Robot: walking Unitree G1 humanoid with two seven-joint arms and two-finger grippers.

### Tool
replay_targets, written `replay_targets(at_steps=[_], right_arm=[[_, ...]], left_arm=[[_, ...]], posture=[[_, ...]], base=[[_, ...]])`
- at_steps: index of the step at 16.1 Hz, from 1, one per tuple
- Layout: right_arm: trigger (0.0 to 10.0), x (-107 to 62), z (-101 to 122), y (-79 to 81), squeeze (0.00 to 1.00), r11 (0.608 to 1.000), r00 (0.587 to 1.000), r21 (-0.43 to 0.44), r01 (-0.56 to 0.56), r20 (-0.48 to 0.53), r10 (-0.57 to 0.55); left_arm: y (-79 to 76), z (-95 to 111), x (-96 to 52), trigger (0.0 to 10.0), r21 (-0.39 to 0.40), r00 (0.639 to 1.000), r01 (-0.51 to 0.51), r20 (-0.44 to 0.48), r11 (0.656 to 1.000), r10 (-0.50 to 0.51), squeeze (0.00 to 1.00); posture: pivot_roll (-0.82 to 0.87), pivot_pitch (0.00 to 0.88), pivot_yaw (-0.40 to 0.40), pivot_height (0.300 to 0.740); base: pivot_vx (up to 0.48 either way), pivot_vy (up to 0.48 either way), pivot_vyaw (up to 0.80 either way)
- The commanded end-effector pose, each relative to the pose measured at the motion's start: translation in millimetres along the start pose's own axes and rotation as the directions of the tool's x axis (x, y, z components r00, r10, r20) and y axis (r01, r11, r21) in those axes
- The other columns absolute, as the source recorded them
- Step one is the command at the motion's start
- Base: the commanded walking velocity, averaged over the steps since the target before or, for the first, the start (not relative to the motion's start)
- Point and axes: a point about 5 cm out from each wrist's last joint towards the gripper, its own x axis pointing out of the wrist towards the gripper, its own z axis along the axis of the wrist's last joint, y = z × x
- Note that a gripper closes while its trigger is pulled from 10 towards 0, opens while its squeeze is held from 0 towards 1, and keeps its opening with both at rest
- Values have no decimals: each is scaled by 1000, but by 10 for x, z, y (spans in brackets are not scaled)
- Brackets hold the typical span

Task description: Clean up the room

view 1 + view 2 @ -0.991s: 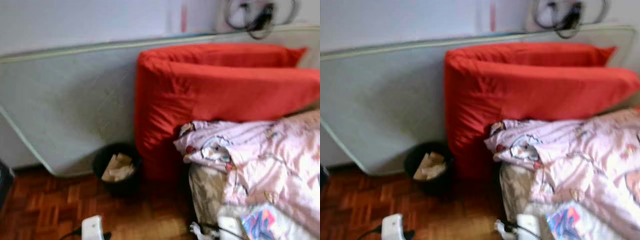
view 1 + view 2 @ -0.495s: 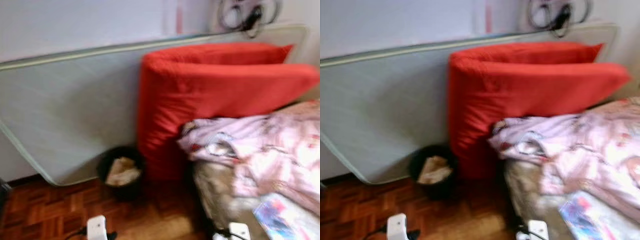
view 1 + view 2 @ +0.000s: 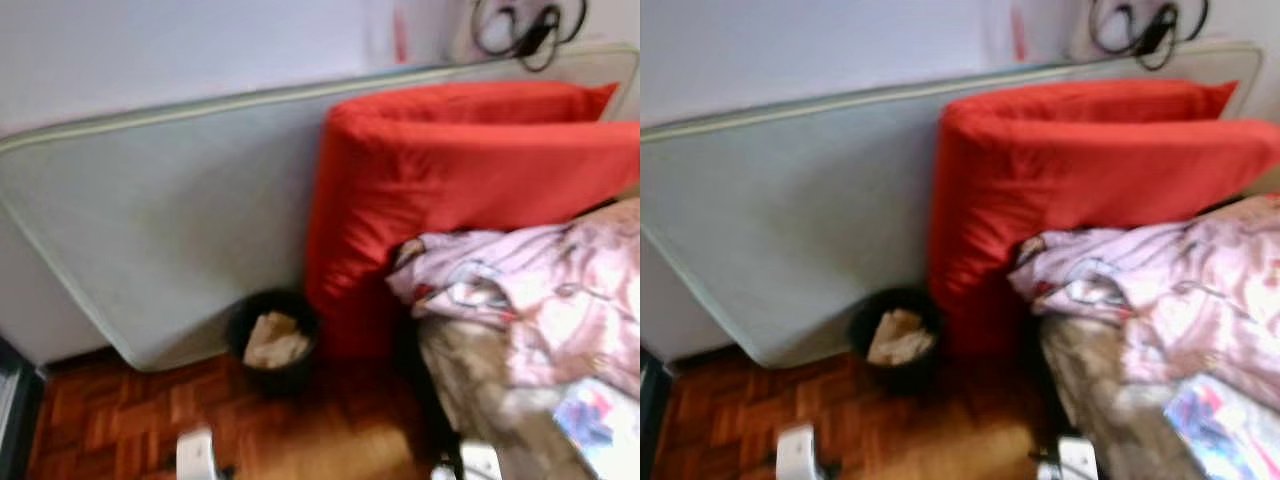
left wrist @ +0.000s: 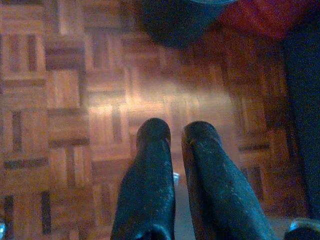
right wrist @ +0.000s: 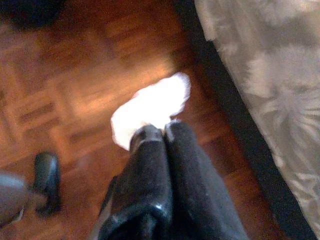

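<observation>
1. Left eye view: the black bin (image 3: 272, 343) sits low, a little left of centre, against the red cushion (image 3: 470, 190).
2. Left wrist view: the left gripper (image 4: 176, 134) hangs empty, fingers almost together.
3. Right wrist view: the right gripper (image 5: 159, 131) pinches white paper (image 5: 152, 107); I think the bin lies toward 11 o'clock.

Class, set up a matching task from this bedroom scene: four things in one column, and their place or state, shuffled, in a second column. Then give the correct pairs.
Things
1. black bin
2. red cushion
3. white tissue
4. left pincer

Place or state
A. pinched in the right pincer
B. holding nothing, above the parquet floor
C. on the floor, crumpled paper inside
D. leaning against the grey mattress

Pairs: 1-C, 2-D, 3-A, 4-B
</observation>
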Motion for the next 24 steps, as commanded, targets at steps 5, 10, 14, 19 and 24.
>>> replay_targets(at_steps=[5, 10, 14, 19, 24], right_arm=[[10000, 16, 67, 69, 0, 1000, 1000, -3, -21, 23, 21], [10000, 16, 67, 73, 0, 1000, 999, -8, -25, 22, 25], [10000, 16, 64, 79, 0, 999, 999, -27, -35, 17, 35], [10000, 16, 71, 79, 0, 998, 999, -37, -46, 22, 47], [10000, 17, 73, 82, 0, 998, 998, -37, -51, 19, 52]], left_arm=[[78, -44, -26, 10000, 4, 1000, -23, -10, 1000, 23, 0], [94, -47, -29, 10000, 8, 1000, -22, -12, 1000, 23, 0], [99, -71, -33, 10000, 16, 999, -25, -29, 1000, 26, 0], [91, -73, -32, 10000, 8, 999, -19, -31, 1000, 19, 0], [119, -84, -39, 10000, 1, 999, -22, -38, 1000, 22, 0]], posture=[[84, 0, 7, 740], [85, 0, 8, 740], [87, 0, 7, 740], [86, 0, 7, 740], [85, 0, 7, 740]], base=[[0, 355, 0], [0, 133, 0], [0, 0, 0], [0, 0, 640], [164, 0, 640]])
